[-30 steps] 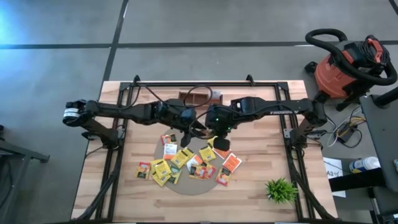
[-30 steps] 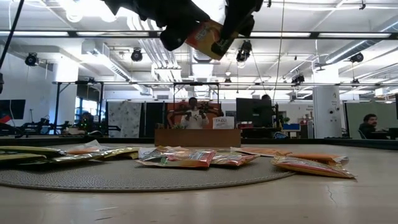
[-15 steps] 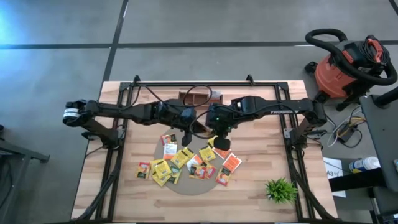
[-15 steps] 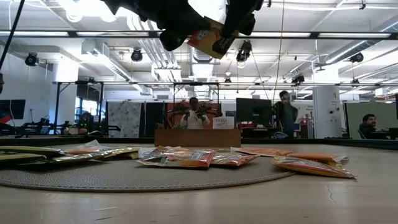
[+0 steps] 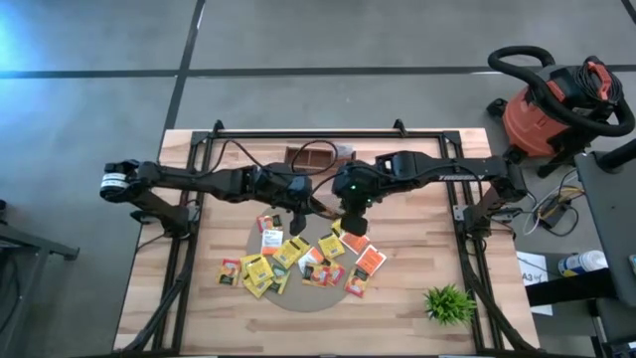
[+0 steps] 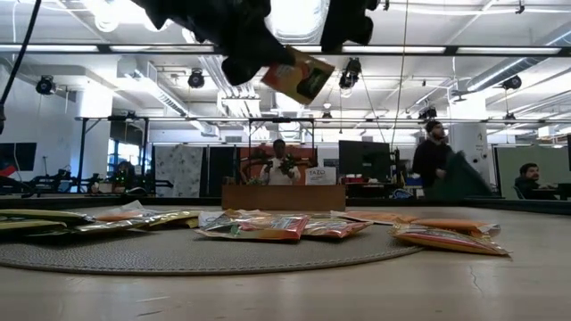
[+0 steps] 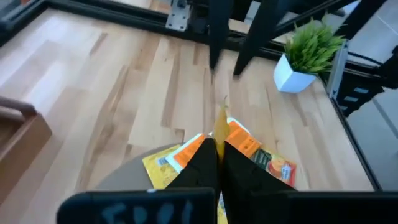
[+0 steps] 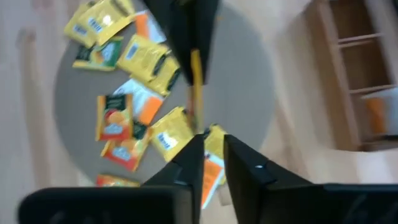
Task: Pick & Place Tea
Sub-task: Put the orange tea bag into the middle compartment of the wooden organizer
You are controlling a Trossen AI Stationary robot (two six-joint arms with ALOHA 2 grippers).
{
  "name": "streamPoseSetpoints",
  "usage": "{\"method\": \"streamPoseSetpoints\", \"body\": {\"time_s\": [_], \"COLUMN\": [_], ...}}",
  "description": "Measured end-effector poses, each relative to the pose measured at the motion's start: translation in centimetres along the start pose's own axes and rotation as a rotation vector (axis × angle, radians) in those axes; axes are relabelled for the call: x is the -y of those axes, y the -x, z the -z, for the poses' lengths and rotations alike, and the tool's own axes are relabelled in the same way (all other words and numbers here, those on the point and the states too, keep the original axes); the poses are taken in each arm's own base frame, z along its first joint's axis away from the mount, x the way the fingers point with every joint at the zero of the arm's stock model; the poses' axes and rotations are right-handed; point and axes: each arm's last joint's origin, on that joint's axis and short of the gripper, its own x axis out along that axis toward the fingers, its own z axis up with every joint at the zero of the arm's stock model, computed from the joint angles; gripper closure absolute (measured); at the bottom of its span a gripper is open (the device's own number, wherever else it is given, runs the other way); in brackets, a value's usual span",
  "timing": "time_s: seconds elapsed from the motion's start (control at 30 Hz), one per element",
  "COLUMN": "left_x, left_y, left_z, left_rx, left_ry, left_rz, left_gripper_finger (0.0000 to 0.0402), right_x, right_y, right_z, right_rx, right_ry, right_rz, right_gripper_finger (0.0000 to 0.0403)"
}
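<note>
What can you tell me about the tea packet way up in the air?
The tea packet is small, flat and square, orange-red with a dark green printed patch. It hangs tilted high above the mat, over the other packets. The left hand is shut on one edge. The right hand is just beside it, not touching.

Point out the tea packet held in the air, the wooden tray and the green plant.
Tea packet (image 6: 299, 77), low view, middle of its face.
Wooden tray (image 5: 304, 155), high view, its divider.
Green plant (image 5: 448, 302), high view, its leaves.

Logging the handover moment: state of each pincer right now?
Left pincer: shut on the flat orange-and-yellow tea packet, held in the air.
Right pincer: slightly open, holding nothing, just off that packet.
</note>
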Motion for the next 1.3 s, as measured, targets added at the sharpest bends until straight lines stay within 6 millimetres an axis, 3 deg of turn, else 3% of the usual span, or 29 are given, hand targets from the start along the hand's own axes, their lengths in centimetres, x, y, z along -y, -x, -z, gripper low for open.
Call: {"method": "streamPoseSetpoints", "body": {"time_s": [0.17,0.3,0.57,0.7,0.87,1.3], "left_x": [-0.1,0.0,-0.3,-0.3,0.0,0.2], "left_y": [0.2,2.1,6.4,6.6,5.9,5.4], "left_z": [1.8,2.1,5.1,5.7,5.2,4.9], "left_rx": [0.080,0.316,0.808,0.896,0.903,0.881], "left_ry": [0.096,0.174,0.334,0.358,0.352,0.310], "left_rz": [0.021,0.042,0.154,0.212,0.239,0.236], "left_gripper_finger": [0.0400,0.0400,0.0401,0.0401,0.0401,0.0401], "right_x": [-0.2,-0.2,0.4,1.2,1.7,1.6], "right_y": [2.7,4.9,7.9,7.1,4.4,4.1], "right_z": [0.6,1.4,1.2,-0.3,-1.3,-1.9], "right_rx": [0.107,0.204,0.508,0.561,0.492,0.509], "right_ry": [-0.006,-0.048,-0.180,-0.216,-0.206,-0.178], "right_rz": [0.126,0.197,0.060,-0.092,-0.112,-0.157], "right_gripper_finger": [0.0287,0.0255,0.0234,0.0237,0.0237,0.0247]}}
